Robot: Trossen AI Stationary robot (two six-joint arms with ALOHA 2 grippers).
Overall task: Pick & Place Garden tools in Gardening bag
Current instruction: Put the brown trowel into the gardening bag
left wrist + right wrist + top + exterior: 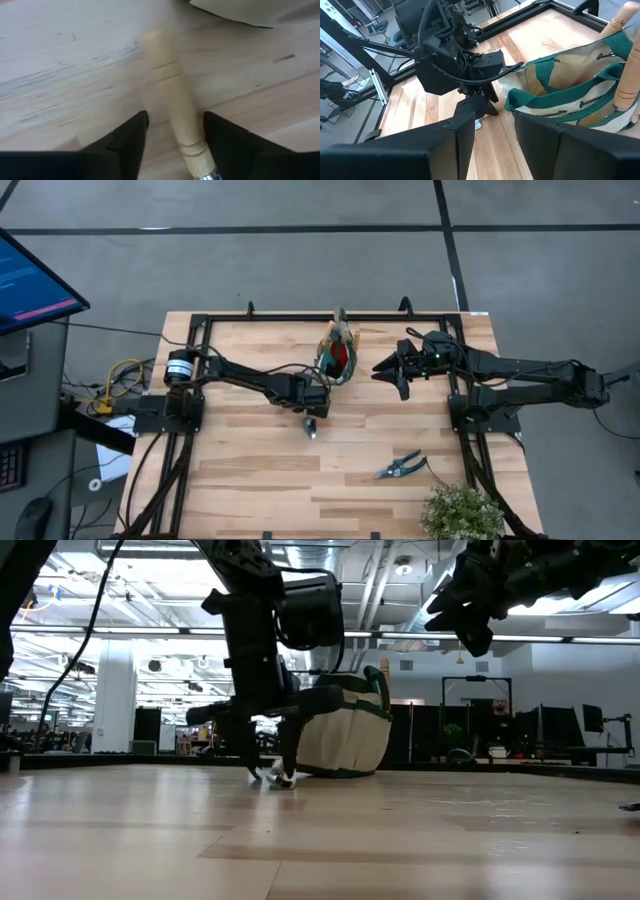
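Note:
A trowel with a pale wooden handle (172, 100) lies flat on the table, just on the near side of the gardening bag (338, 350). My left gripper (175, 117) points steeply down over it, open. One finger stands on each side of the handle near its metal collar, and bare table shows between one finger and the wood. The beige bag with teal trim (570, 95) stands on its base and holds wooden-handled tools (620, 75) and something red. My right gripper (395, 370) hangs open and empty in the air to the right of the bag.
Green-handled pruning shears (402, 466) lie on the near right part of the table. A green leafy plant (462, 512) stands at the near right corner. A black frame (300, 316) runs around the tabletop. Bare wood lies on the near left.

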